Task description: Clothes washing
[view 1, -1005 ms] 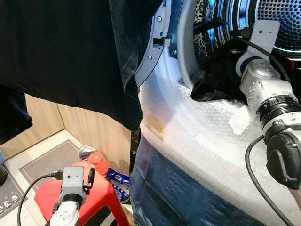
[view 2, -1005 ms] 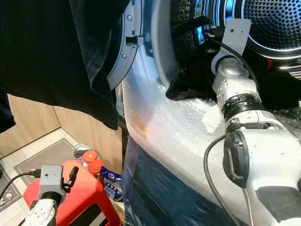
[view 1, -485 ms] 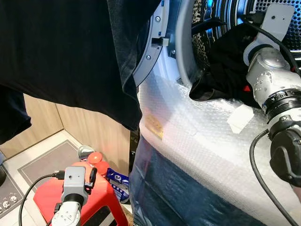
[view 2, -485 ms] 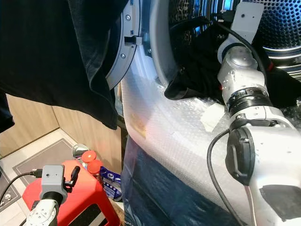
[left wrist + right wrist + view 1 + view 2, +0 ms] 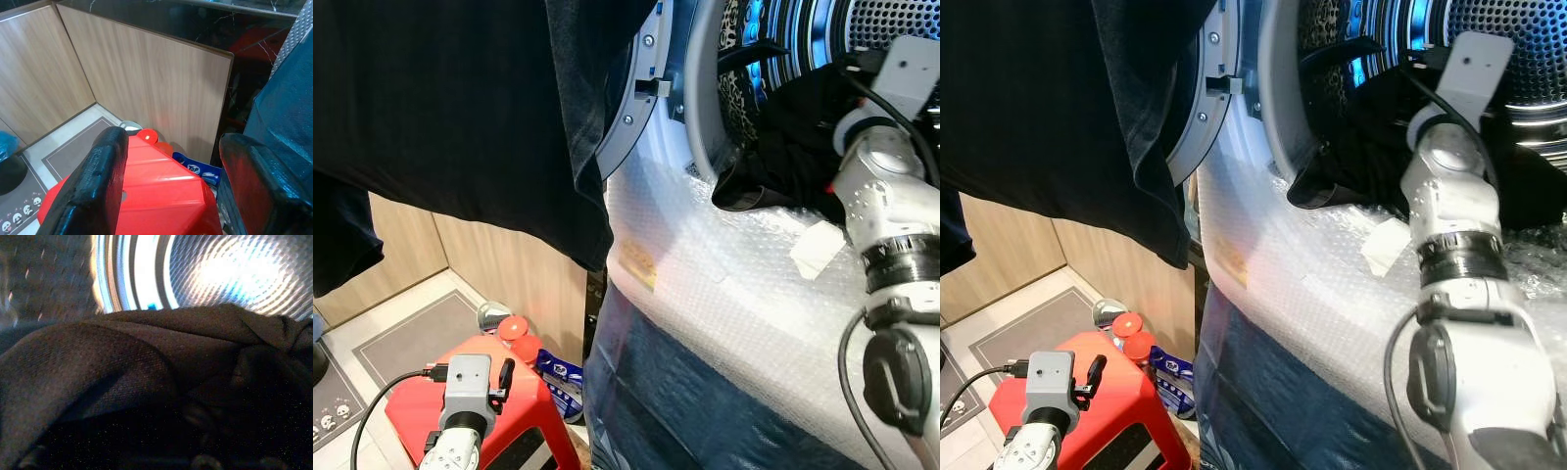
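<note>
Loading looks half done: the dark garment (image 5: 783, 137) lies bunched in the mouth of the drum (image 5: 1518, 49), one fold over the rim, where the right gripper (image 5: 1430, 127) reaches; its grip I cannot tell. Another black cloth (image 5: 460, 108) hangs over the open door. The machine front wears bubble wrap (image 5: 734, 284). The left gripper (image 5: 171, 181) hangs released above a red stool (image 5: 151, 176), beside wood panels (image 5: 151, 83).

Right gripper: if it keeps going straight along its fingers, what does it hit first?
Most likely the dark clothes heaped at the washer mouth, right ahead in the right wrist view. The lit perforated drum lies behind; depth between them is unclear.
</note>
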### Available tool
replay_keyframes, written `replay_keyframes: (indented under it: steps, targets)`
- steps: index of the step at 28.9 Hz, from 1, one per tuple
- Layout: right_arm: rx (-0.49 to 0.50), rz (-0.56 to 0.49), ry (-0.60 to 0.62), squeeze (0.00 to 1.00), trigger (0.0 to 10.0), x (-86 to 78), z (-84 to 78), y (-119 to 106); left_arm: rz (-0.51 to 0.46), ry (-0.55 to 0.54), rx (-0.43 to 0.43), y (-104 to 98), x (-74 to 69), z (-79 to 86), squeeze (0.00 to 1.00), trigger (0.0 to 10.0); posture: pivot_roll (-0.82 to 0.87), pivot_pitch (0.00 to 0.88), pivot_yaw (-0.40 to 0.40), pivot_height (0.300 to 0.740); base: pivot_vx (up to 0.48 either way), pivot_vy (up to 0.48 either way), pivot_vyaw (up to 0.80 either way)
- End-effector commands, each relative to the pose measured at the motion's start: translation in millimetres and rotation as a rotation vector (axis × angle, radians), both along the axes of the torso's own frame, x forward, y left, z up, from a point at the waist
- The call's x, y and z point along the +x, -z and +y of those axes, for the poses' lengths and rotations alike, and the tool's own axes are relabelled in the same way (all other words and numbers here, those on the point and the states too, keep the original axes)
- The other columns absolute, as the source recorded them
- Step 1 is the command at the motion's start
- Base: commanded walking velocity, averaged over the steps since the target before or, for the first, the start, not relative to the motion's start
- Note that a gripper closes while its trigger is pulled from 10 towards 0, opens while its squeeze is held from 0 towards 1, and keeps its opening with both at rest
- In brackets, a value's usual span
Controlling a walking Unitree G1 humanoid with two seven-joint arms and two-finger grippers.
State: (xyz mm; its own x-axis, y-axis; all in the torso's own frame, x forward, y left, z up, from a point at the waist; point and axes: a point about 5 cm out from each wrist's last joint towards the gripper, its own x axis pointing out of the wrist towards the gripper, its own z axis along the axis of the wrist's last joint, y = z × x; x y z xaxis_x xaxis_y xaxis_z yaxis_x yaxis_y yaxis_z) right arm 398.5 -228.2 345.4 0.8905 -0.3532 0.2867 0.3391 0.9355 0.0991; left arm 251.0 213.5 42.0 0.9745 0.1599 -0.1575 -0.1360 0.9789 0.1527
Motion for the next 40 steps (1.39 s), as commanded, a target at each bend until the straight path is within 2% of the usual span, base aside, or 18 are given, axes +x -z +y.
replay_keyframes:
  steps: [1, 3, 4, 9, 10, 13, 17, 20, 23, 26, 28, 29, 31, 33, 35, 37, 38, 40]
  targets:
    - [-0.003, -0.066, 0.013, 1.00, 10.0, -10.9, -3.0, -12.4, 0.003, 0.027, 0.004, -1.6, 1.8, -4.4, 0.00, 10.0, 0.07, 0.000, -0.081, 0.740, 0.000, 0.000, 0.00]
    - [-0.002, -0.074, 0.003, 1.00, 10.0, -12.8, -0.3, -11.0, 0.005, 0.027, 0.004, -1.1, 1.8, -4.4, 0.00, 10.0, 0.07, 0.000, -0.081, 0.740, 0.000, 0.000, 0.00]
    - [0.000, -0.084, -0.006, 1.00, 10.0, -19.6, 5.4, -5.5, 0.010, 0.027, 0.003, -0.3, 1.7, -4.7, 0.00, 10.0, 0.07, 0.000, -0.081, 0.740, 0.000, 0.000, 0.00]
    - [-0.031, -0.118, 0.049, 1.00, 10.0, -30.9, 6.2, -1.6, 0.012, 0.027, 0.003, -0.2, 1.2, -4.3, 0.00, 10.0, 0.06, 0.000, -0.082, 0.740, 0.000, 0.000, 0.00]
    - [-0.033, -0.156, 0.084, 1.00, 10.0, -40.7, 5.5, -3.4, 0.013, 0.026, 0.004, 0.1, 0.9, -4.0, 0.00, 10.0, 0.07, 0.000, -0.086, 0.740, 0.000, 0.000, 0.00]
    - [-0.047, -0.201, 0.106, 1.00, 10.0, -54.2, 7.8, -2.4, 0.015, 0.025, 0.006, 0.6, -0.1, -3.6, 0.00, 10.0, 0.07, 0.000, -0.087, 0.740, 0.000, 0.000, 0.00]
    - [-0.043, -0.230, 0.035, 1.00, 10.0, -65.4, 19.4, 2.8, 0.014, 0.024, 0.009, 0.3, -1.3, -1.7, 0.00, 10.0, 0.07, 0.000, -0.087, 0.740, 0.000, 0.000, 0.00]
    - [-0.021, -0.292, -0.041, 1.00, 10.0, -73.9, 28.0, -2.9, 0.011, 0.022, 0.009, 0.0, -1.7, -1.0, 0.00, 10.0, 0.07, 0.000, -0.087, 0.740, 0.000, 0.000, 0.00]
    - [-0.036, -0.332, -0.054, 1.00, 10.0, -84.1, 29.6, -8.6, 0.011, 0.025, 0.007, 0.3, -1.8, -1.6, 0.00, 10.0, 0.07, 0.000, -0.087, 0.740, 0.000, 0.000, 0.00]
    - [-0.104, -0.246, 0.029, 1.00, 10.0, -80.6, 21.9, -4.0, 0.016, 0.028, 0.006, 1.6, -1.5, -2.3, 0.00, 10.0, 0.06, 0.000, -0.083, 0.740, 0.000, 0.000, 0.00]
    - [-0.119, -0.264, 0.010, 1.00, 10.0, -75.5, 21.7, -8.3, 0.017, 0.041, 0.005, 1.7, 0.2, -5.0, 0.00, 10.0, 0.05, 0.000, -0.082, 0.740, 0.000, 0.000, 0.00]
    - [-0.154, -0.260, 0.004, 1.00, 10.0, -67.7, 23.9, -14.3, 0.017, 0.047, 0.005, 1.5, 1.9, -6.2, 0.00, 10.0, 0.05, 0.000, -0.076, 0.740, 0.000, 0.000, 0.00]
    - [-0.188, -0.184, -0.011, 1.00, 10.0, -46.4, 26.9, -21.7, 0.015, 0.052, 0.005, 0.7, 4.5, -7.5, 0.00, 10.0, 0.04, 0.000, -0.070, 0.740, 0.000, 0.000, 0.00]
    - [-0.187, -0.148, 0.006, 1.00, 10.0, -34.7, 25.3, -27.0, 0.015, 0.054, 0.005, 0.4, 6.4, -8.3, 0.00, 10.0, 0.04, 0.000, -0.067, 0.740, 0.000, 0.000, 0.00]
    - [-0.116, -0.183, 0.011, 1.00, 10.0, -19.7, 20.9, -47.9, 0.010, 0.055, 0.004, -1.3, 8.7, -8.1, 0.00, 10.0, 0.05, 0.000, -0.059, 0.740, 0.000, 0.000, 0.00]
    - [-0.080, -0.199, 0.029, 1.00, 10.0, -14.7, 18.3, -58.9, 0.008, 0.055, 0.005, -2.2, 9.8, -7.7, 0.00, 10.0, 0.05, 0.000, -0.059, 0.740, 0.000, 0.000, 0.00]
    - [-0.002, -0.223, 0.198, 1.00, 10.0, -16.7, -2.5, -72.5, 0.007, 0.055, 0.006, -2.5, 10.3, -7.0, 0.00, 10.0, 0.05, 0.000, -0.065, 0.740, 0.000, 0.000, 0.00]
    - [0.048, -0.227, 0.318, 1.00, 10.0, -19.8, -18.1, -79.1, 0.006, 0.056, 0.010, -3.1, 10.7, -6.8, 0.00, 10.0, 0.05, 0.000, -0.068, 0.740, 0.000, 0.000, 0.00]
